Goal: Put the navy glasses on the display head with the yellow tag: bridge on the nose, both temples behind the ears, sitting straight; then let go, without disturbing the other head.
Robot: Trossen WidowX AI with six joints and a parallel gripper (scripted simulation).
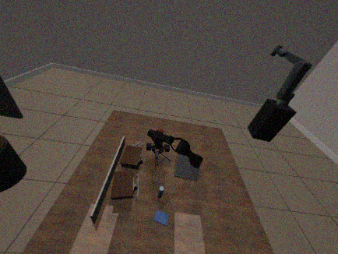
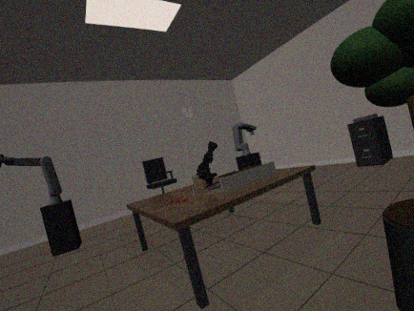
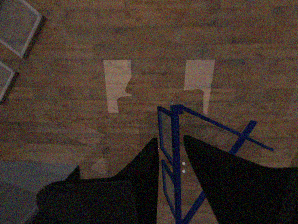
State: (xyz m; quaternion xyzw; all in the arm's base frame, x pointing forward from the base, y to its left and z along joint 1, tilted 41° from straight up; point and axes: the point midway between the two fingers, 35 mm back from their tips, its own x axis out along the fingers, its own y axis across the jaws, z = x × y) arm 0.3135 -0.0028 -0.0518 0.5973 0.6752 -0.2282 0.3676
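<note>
The navy glasses (image 3: 176, 150) lie with their temples spread, below my fingertips in the wrist view; in the top view they show as thin dark lines (image 1: 156, 159) under the gripper. My gripper (image 1: 157, 148) (image 3: 170, 140) is partly open and points down. Its fingertips stand on either side of the glasses' front frame in the wrist view, with no grip on it. Two brown blocky shapes, one farther back (image 1: 132, 155) and one nearer (image 1: 122, 184), stand beside the long low wall and may be the display heads. The yellow tag cannot be made out.
A long low wall (image 1: 109, 177) (image 2: 248, 176) runs along one side of the table. Pale-framed glasses (image 3: 22, 30) lie at the wrist view's upper left. A grey mat (image 1: 186, 172), a small white-topped object (image 1: 161, 189) and a blue square (image 1: 161, 217) are on the table.
</note>
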